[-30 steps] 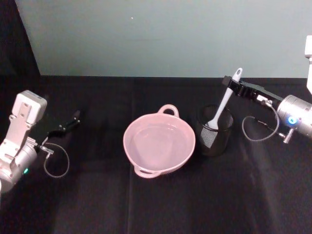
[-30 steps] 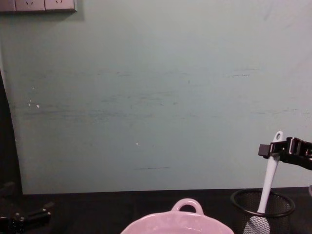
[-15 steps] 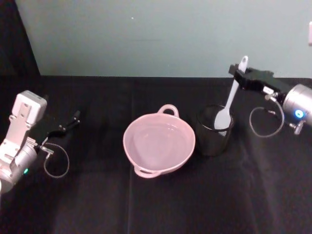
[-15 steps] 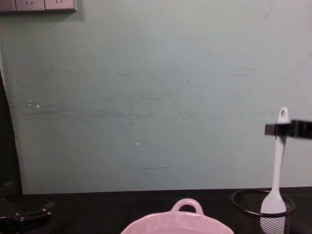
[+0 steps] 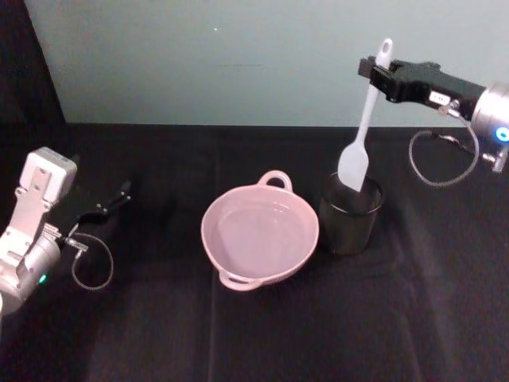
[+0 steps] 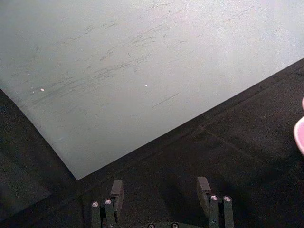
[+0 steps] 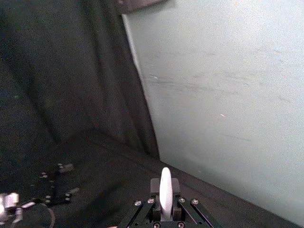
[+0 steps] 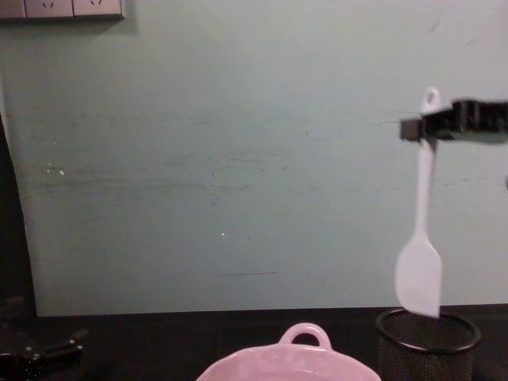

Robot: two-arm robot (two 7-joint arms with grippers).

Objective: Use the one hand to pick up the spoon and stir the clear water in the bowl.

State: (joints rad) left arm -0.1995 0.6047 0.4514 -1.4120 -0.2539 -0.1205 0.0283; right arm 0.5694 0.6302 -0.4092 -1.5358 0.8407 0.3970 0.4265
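Observation:
My right gripper [image 5: 374, 70] is raised at the far right and shut on the top of the white spoon's [image 5: 365, 119] handle. The spoon [image 8: 420, 270] hangs upright, its blade tip level with the rim of the black mesh cup [image 8: 429, 349]. In the right wrist view the handle [image 7: 165, 189] stands between the shut fingers. The pink bowl [image 5: 208, 227] sits at the table's middle, left of the cup, with clear water [image 5: 258, 231] in it. My left gripper [image 5: 119, 195] rests parked at the far left, its fingers [image 6: 116, 190] apart and holding nothing.
The black mesh cup [image 5: 350, 219] stands right beside the bowl's right edge. A black cloth covers the table, and a pale green wall rises close behind it. The bowl's loop handle [image 8: 305, 333] faces the wall.
My right gripper has risen with the spoon, drawing the blade up out of the mesh cup. The left arm has stayed still.

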